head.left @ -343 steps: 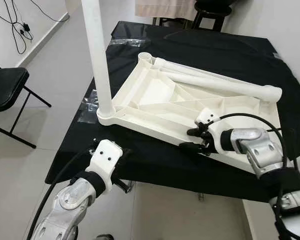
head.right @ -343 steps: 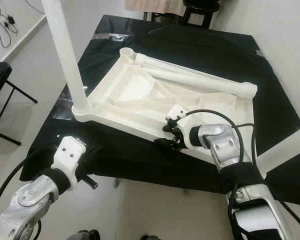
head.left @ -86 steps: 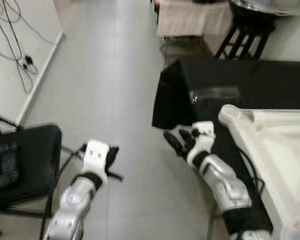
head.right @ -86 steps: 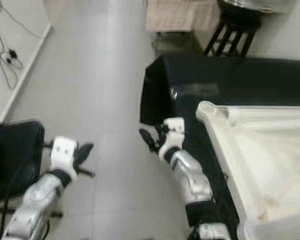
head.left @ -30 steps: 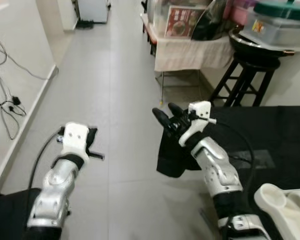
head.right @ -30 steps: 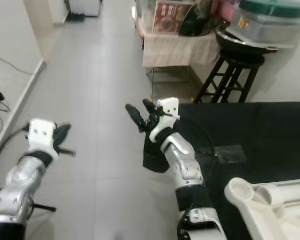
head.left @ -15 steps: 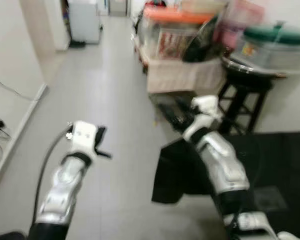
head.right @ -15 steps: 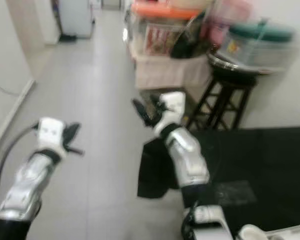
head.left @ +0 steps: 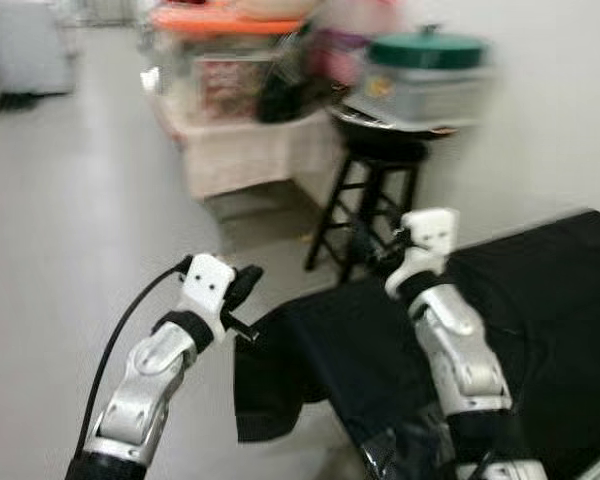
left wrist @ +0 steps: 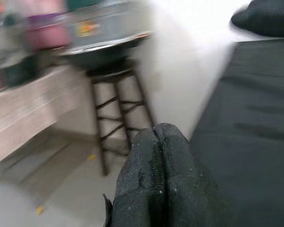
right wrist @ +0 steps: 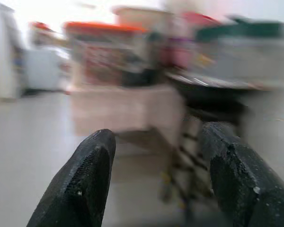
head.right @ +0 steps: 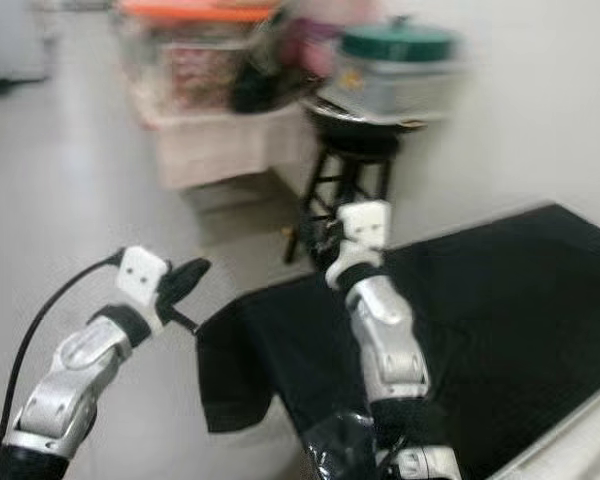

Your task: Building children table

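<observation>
A pale edge at the far lower right of the right eye view may be the children's table (head.right: 580, 435), on the black-draped table (head.right: 500, 300). Assembly looks unfinished. Left gripper (left wrist: 157, 156) is pressed closed and empty; right gripper (right wrist: 156, 165) is spread wide, holding nothing. Labels on the blurred storage tubs (head.left: 420, 70) at the top are unreadable.

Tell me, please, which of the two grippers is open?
The right gripper: its two black fingers stand wide apart, while the left gripper's are pressed together.
</observation>
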### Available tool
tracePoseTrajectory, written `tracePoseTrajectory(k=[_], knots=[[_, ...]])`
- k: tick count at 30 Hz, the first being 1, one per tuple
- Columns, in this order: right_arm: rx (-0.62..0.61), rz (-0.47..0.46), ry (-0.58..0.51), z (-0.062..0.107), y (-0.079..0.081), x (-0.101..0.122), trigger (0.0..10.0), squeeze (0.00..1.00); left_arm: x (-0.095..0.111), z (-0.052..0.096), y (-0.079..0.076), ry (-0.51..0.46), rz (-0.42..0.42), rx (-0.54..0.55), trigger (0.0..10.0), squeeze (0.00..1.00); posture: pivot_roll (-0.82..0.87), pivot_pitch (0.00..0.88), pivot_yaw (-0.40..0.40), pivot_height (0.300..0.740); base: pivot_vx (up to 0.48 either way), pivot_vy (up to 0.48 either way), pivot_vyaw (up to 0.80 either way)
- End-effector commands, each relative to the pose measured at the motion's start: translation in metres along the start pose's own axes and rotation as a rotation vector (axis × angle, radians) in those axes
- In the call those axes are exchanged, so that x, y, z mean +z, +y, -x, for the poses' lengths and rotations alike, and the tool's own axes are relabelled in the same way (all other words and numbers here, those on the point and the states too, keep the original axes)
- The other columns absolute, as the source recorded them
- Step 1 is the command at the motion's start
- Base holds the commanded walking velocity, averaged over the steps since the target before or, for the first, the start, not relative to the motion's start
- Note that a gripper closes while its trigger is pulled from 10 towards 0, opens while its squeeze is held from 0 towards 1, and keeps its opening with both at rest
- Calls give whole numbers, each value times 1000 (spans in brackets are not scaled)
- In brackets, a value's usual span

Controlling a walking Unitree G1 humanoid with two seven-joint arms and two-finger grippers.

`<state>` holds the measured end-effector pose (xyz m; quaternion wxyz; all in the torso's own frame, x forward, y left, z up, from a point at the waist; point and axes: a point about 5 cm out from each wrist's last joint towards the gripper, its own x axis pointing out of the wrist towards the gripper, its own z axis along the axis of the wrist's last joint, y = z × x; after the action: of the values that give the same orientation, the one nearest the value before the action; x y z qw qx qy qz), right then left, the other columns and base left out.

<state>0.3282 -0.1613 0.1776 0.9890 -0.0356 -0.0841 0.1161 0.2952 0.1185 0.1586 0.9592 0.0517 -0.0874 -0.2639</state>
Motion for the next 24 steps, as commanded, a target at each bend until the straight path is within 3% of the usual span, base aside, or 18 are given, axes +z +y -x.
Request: tracePoseTrajectory(k=[1, 10, 24], knots=[[-18, 31, 34, 0, 5, -4, 10000, 0, 2, 0, -2, -12, -12, -20, 10000, 0, 51, 0, -45, 740, 0, 0, -800], [-46, 53, 71, -5, 16, -12, 10000, 0, 2, 2, 3, -3, -36, 17, 10000, 0, 58, 0, -49, 740, 0, 0, -800], [-83, 98, 49, -16, 8, -1, 10000, 0, -6, 3, 16, 48, -49, 140, 10000, 0, 50, 0, -47, 740, 0, 0, -800]])
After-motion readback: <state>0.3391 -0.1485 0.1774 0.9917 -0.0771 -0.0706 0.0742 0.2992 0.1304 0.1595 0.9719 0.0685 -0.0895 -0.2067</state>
